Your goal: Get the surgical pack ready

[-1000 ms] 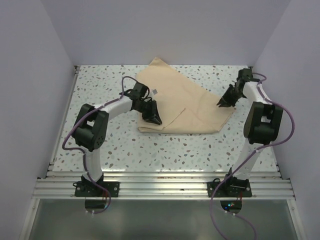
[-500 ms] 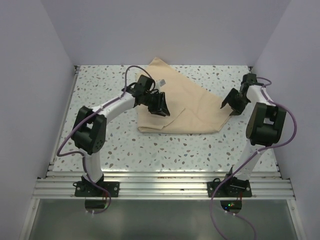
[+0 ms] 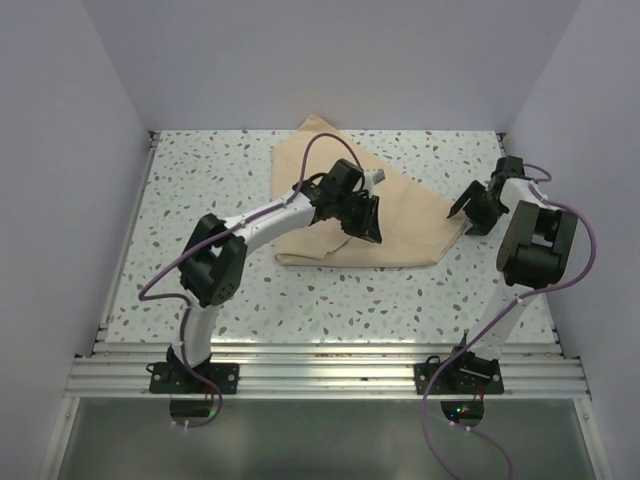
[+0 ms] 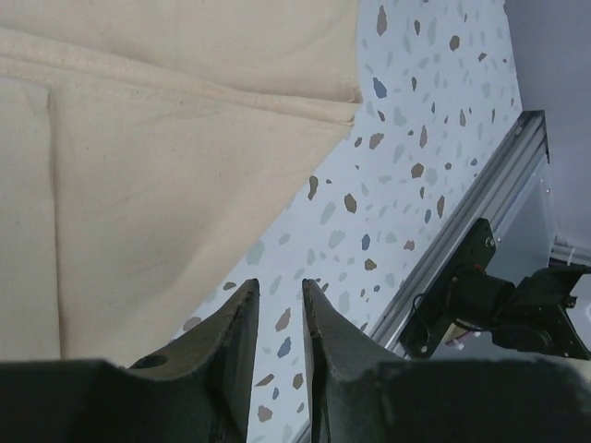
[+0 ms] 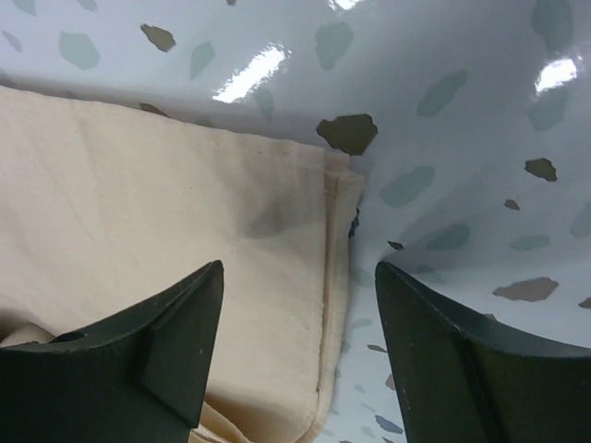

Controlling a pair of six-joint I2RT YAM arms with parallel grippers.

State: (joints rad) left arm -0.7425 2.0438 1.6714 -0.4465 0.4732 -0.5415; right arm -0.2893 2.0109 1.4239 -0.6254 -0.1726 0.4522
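The surgical pack (image 3: 415, 228) lies folded on the table (image 3: 195, 205), filling the middle of the top view. One corner pokes toward the upper edge and another reaches out to the right.

It looks to me like soft, matte, light cloth: limp, quick to sag and drag, and nothing that could break. In my left wrist view the surgical pack (image 4: 148, 138) shows stacked layers with a stitched hem running across the upper part of the frame. I judge that a careless pinch would take only the top ply, or too many plies. The hems and corners are thicker, so those are the places I would take hold.

My left gripper (image 3: 363, 220) hangs over the middle of the cloth. In its own view the left gripper (image 4: 277, 297) has its jaws drawn nearly together with only a sliver of speckled table (image 4: 406, 138) showing between them, and nothing held.

My right gripper (image 3: 470, 208) sits at the cloth's right-hand corner. Its wrist view shows the right gripper (image 5: 295, 305) with jaws spread wide and empty. The hemmed corner of the surgical pack (image 5: 138, 203) lies just above the gap between them, with glossy table (image 5: 443, 83) beyond. That corner seems the readiest grip.

No tray, box or other container appears in any of the views, so I have no contents to report.
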